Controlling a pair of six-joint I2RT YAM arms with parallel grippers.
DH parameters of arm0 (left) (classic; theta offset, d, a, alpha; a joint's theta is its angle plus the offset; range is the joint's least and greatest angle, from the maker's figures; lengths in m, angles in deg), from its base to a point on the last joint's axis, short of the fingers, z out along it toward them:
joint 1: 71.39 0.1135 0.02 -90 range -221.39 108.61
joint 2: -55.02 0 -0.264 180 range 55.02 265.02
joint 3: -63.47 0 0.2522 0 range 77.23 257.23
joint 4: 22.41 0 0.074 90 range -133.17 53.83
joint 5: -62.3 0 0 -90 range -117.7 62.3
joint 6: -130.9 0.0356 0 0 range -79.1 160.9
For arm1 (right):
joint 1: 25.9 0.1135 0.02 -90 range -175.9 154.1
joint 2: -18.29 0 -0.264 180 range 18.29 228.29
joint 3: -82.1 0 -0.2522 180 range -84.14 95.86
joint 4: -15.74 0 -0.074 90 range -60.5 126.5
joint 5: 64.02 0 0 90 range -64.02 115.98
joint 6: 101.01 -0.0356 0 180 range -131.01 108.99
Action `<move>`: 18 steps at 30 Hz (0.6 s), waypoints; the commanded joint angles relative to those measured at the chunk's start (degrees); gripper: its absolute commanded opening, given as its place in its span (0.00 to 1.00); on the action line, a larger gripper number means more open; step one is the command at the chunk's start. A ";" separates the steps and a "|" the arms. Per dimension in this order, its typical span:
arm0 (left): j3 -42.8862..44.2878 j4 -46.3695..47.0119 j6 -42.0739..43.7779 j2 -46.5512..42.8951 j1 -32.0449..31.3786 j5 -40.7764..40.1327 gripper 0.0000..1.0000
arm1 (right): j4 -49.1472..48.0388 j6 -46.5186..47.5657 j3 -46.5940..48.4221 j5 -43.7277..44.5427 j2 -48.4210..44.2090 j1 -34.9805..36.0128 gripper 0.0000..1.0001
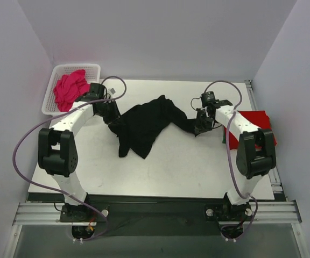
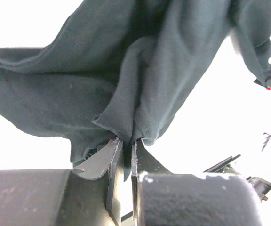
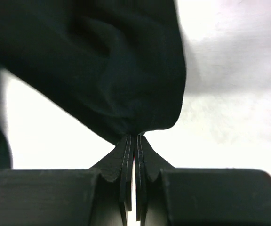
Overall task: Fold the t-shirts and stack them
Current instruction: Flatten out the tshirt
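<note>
- Two grippers hold one black t-shirt [image 1: 144, 126] between them, over the middle of the white surface [image 1: 187, 166].
- The left gripper [image 1: 113, 121] is clamped on the left end of this t-shirt. In its wrist view a bunched fold of the cloth sits between the two fingers [image 2: 113, 157], with only a thin slit left between them.
- The right gripper [image 1: 200, 128] is clamped on the right end. In its wrist view the jaws stand almost together, pinching a thin edge of the dark cloth.
- The black t-shirt runs from one gripper to the other. It is narrow and twisted near the right gripper, and wider left of the centre, where a crumpled part falls toward the near side. I cannot tell how much of it touches the surface.
- The red t-shirt [image 1: 254, 119] lies flat at the right edge of the surface, partly hidden behind the right arm.
- The magenta-pink t-shirt [image 1: 71, 88] lies crumpled inside a white mesh basket [image 1: 93, 68] at the far left corner.
</note>
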 commanded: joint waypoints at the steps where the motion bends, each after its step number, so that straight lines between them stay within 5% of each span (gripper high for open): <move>1: 7.27 -5.69 2.20 -4.40 1.93 -0.34 0.00 | 5.18 1.06 3.60 -0.27 -8.00 -0.62 0.00; 15: 10.19 -17.83 4.84 -16.62 11.86 4.49 0.01 | 14.76 0.27 9.40 5.43 -25.58 -0.71 0.00; 18: 9.05 -17.48 5.45 -16.01 12.04 3.62 0.15 | 14.76 0.18 8.10 6.40 -26.38 -1.32 0.00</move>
